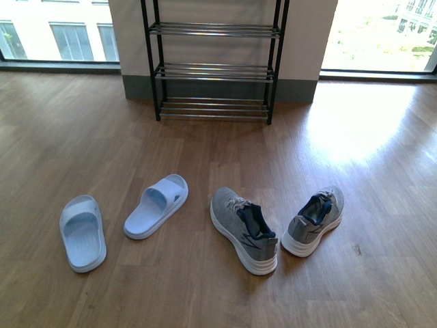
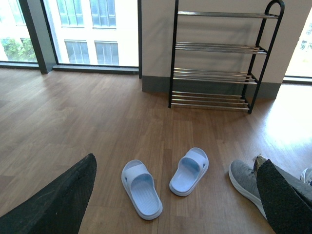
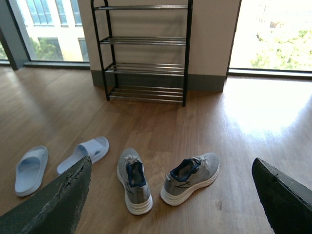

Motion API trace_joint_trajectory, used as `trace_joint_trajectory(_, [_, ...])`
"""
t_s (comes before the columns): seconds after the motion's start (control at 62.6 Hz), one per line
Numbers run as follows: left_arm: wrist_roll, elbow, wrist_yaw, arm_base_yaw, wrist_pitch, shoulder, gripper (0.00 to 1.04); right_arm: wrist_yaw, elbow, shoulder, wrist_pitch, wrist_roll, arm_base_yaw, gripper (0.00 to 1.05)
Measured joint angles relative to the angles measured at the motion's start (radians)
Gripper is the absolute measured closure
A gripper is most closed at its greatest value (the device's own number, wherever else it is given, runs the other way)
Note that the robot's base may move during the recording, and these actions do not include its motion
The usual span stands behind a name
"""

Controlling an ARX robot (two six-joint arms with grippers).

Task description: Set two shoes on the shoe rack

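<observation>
Sneakers are sitting upright on the wood floor (image 1: pixel 205 154), well apart from the shoe rack (image 1: pixel 214 70) standing against the wall. First sneaker (image 1: pixel 243 229) is lying just beside the pale blue slides (image 1: pixel 156 206); second sneaker (image 1: pixel 314 220) is sitting near it, heels close, toes splaying apart. Left fingers (image 2: pixel 56 202) are gaping wide, holding nothing. Right fingers (image 3: pixel 56 202) are likewise wide and empty, pointing level, well back from the pair. Judging by looks: shoes are light, the knit upper is going to squash and the thick white sole is likely stiff, so pinching across the heel collar or midfoot sole is looking safest; laces could snag. Dark zigzag mark is showing on the side, no readable brand or writing
</observation>
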Motion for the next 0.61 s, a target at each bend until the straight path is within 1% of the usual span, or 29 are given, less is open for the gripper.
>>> trace_joint_trajectory(0.607, [0.000, 0.000, 0.000, 0.000, 0.000, 0.000, 0.09, 0.000, 0.000, 0.000, 0.000, 0.000, 0.000, 0.09])
